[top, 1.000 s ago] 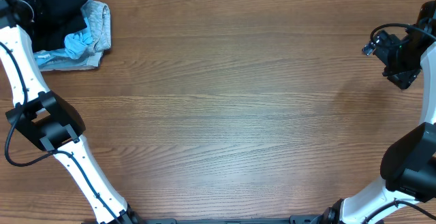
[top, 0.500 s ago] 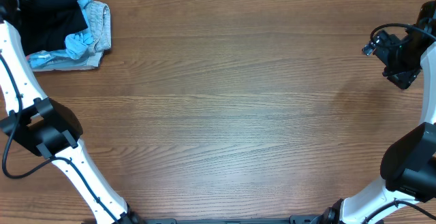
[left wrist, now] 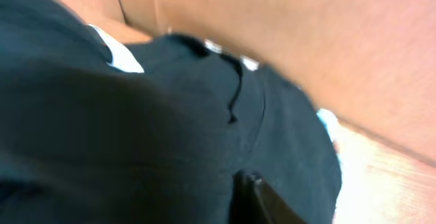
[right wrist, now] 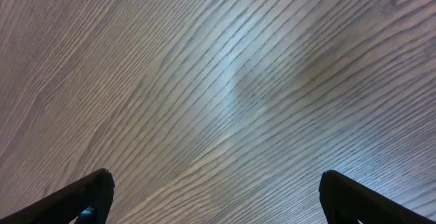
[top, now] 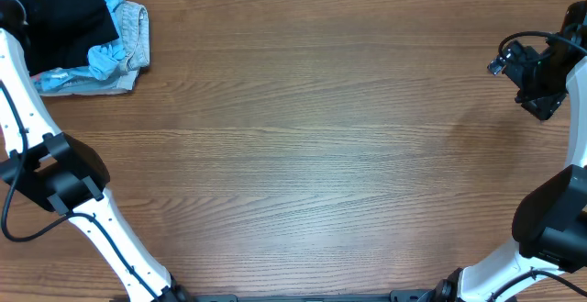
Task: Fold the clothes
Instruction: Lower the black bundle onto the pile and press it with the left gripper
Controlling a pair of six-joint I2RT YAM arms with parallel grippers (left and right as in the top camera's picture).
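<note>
The clothes (top: 69,17), a black garment, lie bunched in the table's far left corner. In the left wrist view the black fabric (left wrist: 136,135) fills the left and lower middle of the picture, with a small white patch (left wrist: 119,52) near the top. My left gripper (top: 9,13) is at the corner, right against the garment. Only one dark finger (left wrist: 262,197) shows against the cloth; the other is hidden, so I cannot tell how the jaws stand. My right gripper (top: 532,77) hovers at the far right, open (right wrist: 218,183) over bare wood.
Pale blue and grey garments (top: 115,59) lie crumpled against the black one's right side. A wooden wall (left wrist: 286,40) rises just behind the pile. The wood table (top: 312,155) stretches between the two arms.
The black garment, bulging higher a second ago, has sunk flatter into the corner. My left arm has shifted left towards the edge. The right arm has not moved.
</note>
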